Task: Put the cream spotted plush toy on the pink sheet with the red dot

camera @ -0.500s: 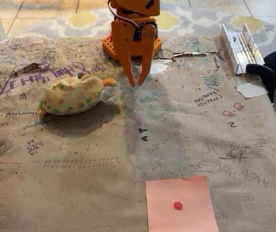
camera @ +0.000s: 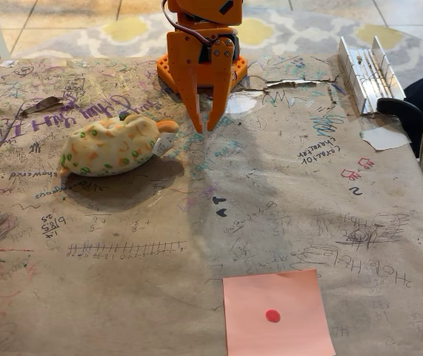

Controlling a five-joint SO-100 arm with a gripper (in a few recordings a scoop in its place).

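At the table's far edge, your gripper (camera: 204, 127) hangs empty, fingers slightly apart, arm cropped above. The plush (camera: 112, 144) lies left; the sheet's (camera: 276, 315) bottom edge is cut off.

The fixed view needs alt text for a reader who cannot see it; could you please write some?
An orange robot arm's gripper hangs empty, fingers pointing down and slightly apart, over a scribbled brown paper table. The cream spotted plush toy lies to its left in the picture, untouched. The pink sheet with the red dot sits at the near edge, nothing on it.
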